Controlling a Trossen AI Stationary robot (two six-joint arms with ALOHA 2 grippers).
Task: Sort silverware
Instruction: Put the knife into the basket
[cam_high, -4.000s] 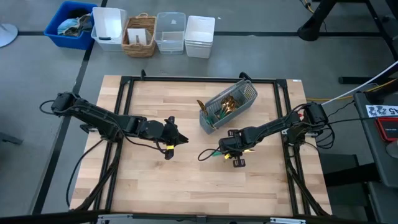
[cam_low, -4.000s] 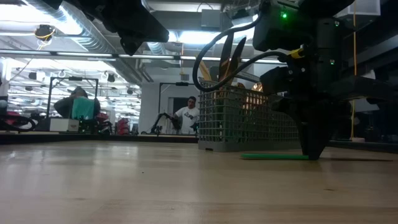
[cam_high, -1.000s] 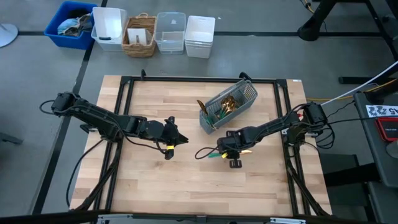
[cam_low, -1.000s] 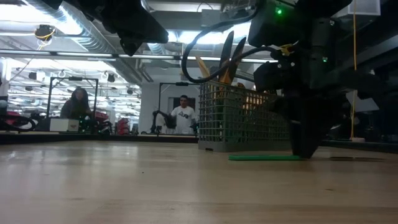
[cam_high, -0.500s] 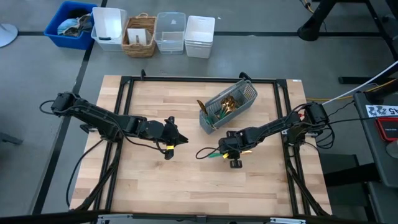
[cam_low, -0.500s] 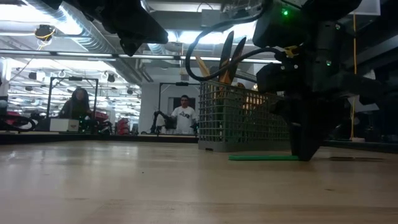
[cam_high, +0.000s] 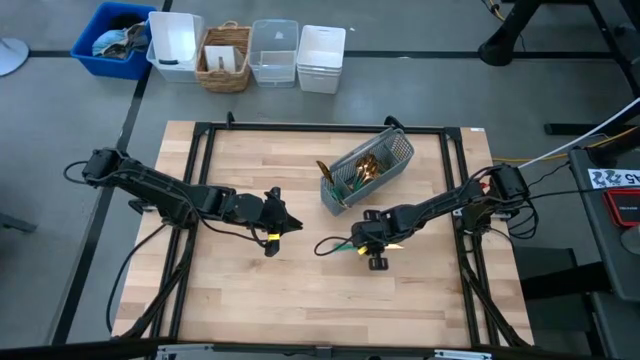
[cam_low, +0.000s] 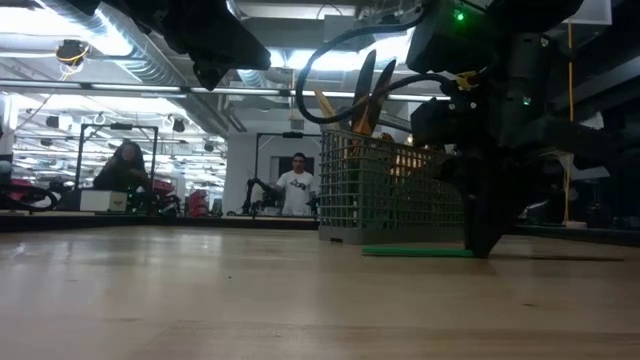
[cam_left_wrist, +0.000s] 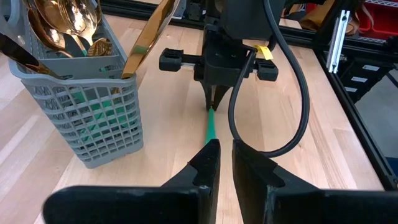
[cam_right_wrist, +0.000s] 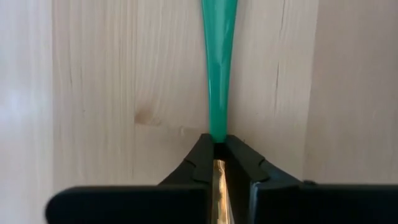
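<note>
One piece of silverware with a slim teal handle lies flat on the wooden table, left of my right gripper. That gripper stands over the piece's gold end and is shut on it. I cannot tell what kind of head it has. The grey mesh caddy stands just beyond, tilted across the table, with more gold-headed silverware upright in it. My left gripper hangs shut and empty above the table's middle. It points toward the right gripper. My right gripper pinches the piece between its two fingers where the teal handle meets the gold neck. The fingers come from above, pointing steeply down, one on each side of the narrow neck. The piece lies on the table, its handle stretched toward the table's left.
Black frame rails run along the table's edges. Beyond the far edge stand a blue bin, a wicker basket and white and clear tubs. Bare wood lies at the near side. People show in the room behind.
My right gripper has shut on the neck of the teal-handled piece while shifting slightly to the left with it. The piece still lies on the table.
</note>
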